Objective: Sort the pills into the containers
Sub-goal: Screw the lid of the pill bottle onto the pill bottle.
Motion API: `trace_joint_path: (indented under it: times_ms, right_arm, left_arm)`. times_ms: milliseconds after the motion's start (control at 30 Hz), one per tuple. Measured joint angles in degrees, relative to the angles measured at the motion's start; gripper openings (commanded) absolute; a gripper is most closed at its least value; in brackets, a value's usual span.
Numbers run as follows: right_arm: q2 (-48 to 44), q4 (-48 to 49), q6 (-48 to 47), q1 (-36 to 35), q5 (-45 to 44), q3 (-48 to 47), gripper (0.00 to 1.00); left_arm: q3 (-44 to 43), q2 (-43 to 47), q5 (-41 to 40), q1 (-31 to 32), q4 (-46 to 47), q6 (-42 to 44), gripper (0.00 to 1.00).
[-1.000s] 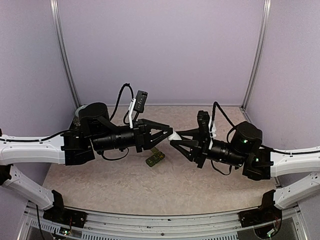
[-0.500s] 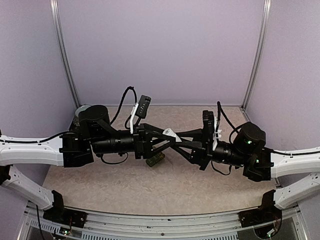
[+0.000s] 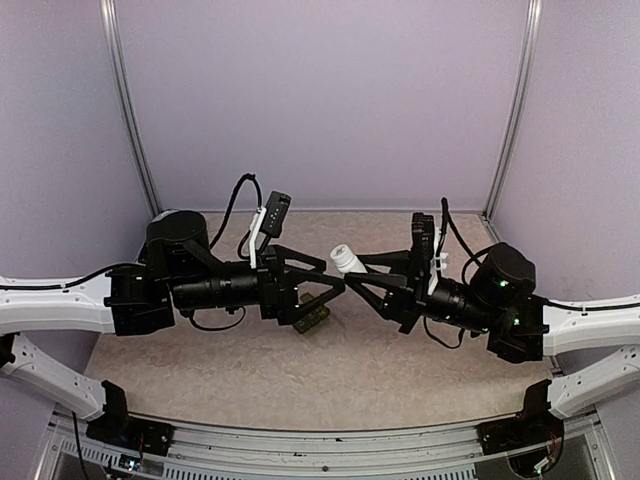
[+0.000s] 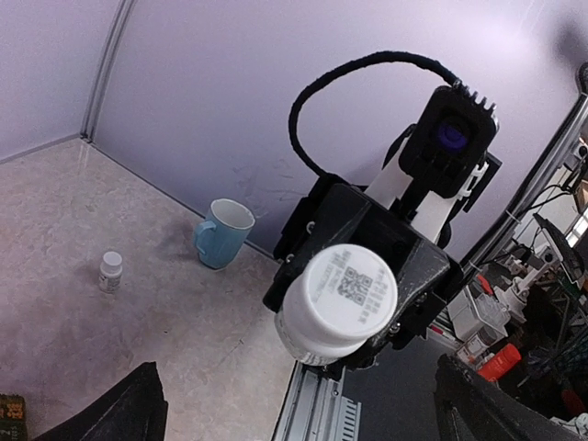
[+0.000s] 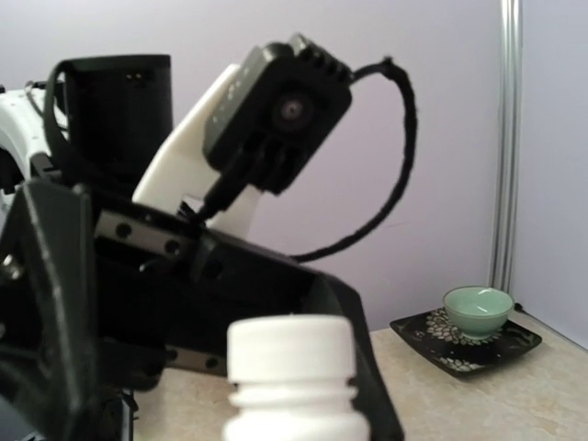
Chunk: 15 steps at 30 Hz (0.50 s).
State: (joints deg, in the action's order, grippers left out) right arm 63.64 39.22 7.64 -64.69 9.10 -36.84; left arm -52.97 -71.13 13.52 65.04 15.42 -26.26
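We see a beige table (image 3: 350, 375) and lilac walls (image 3: 330, 100). The left gripper (image 3: 333, 277) gapes, the right gripper (image 3: 350, 273) clamps a white bottle (image 3: 346, 259), and the containers (image 3: 313, 319) are half-hidden.

The two arms reach toward each other above the middle of the beige surface (image 3: 400, 370). The right end effector (image 3: 350, 270) pinches a white bottle (image 3: 344, 258), which tilts up toward the left arm. The left end effector (image 3: 334, 277) faces it close by, its fingers spread apart and not gripping the bottle. Beneath the left fingers, the dark green containers (image 3: 314, 318) lie on the surface, partly hidden.
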Motion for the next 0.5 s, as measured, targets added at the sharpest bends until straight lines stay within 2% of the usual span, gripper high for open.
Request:
trace_joint_path:
  times_ms: [233, 500]
  right_arm:
    - [1.6, -0.2, -0.1, 0.0, -0.5, -0.1, 0.00]
    - [2.9, -1.1, -0.5, 0.0, -0.8, -0.9, 0.00]
  left_arm:
    - [-2.9, 0.4, -6.2, 0.0, -3.4, 0.0, 0.99]
    - [-8.1, -3.4, -9.0, 0.0, -4.3, 0.0, 0.99]
